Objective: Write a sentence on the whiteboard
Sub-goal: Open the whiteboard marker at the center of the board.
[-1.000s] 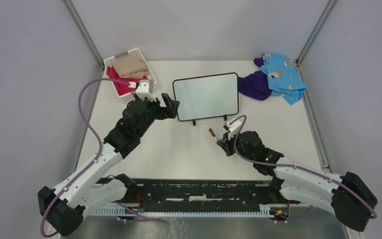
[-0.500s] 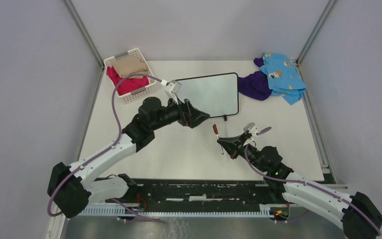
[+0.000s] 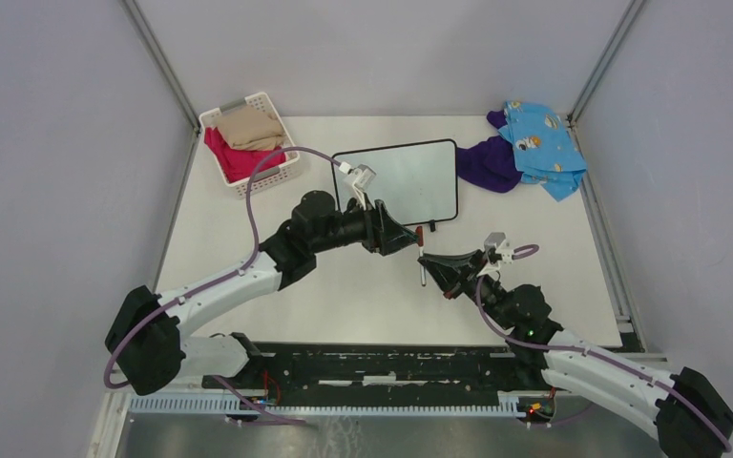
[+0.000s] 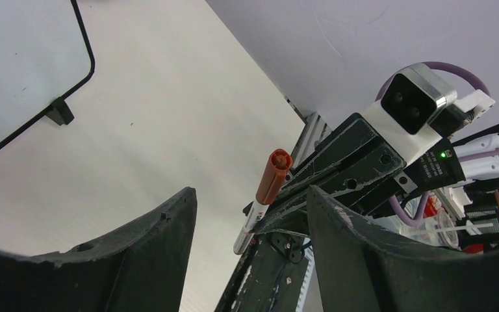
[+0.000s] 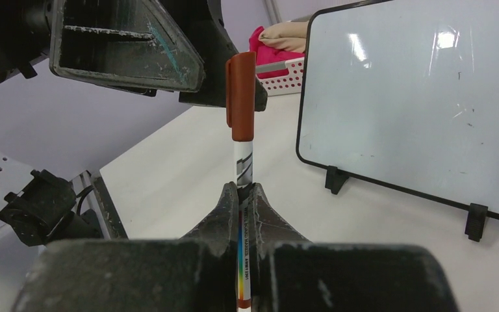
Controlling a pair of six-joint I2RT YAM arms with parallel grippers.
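On the pale counter (image 3: 344, 296) the small black-framed whiteboard (image 3: 410, 181) is standing blank. My right claw (image 5: 242, 192) is clamping the orange-capped marker (image 5: 241, 107), and my left claw (image 3: 403, 239) is gaping just beside its cap.

Top camera looks down; wrist cameras closely share marker (image 4: 260, 200).

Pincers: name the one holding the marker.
The right pincer, shut on the red-capped marker; the left pincer stands open and empty.

walls (image 3: 57, 191): plain pale lilac-grey, three sides | corner posts (image 3: 158, 57): grey metal | tabletop (image 3: 363, 305): white, evenly lit | rail (image 3: 391, 367): black, near edge
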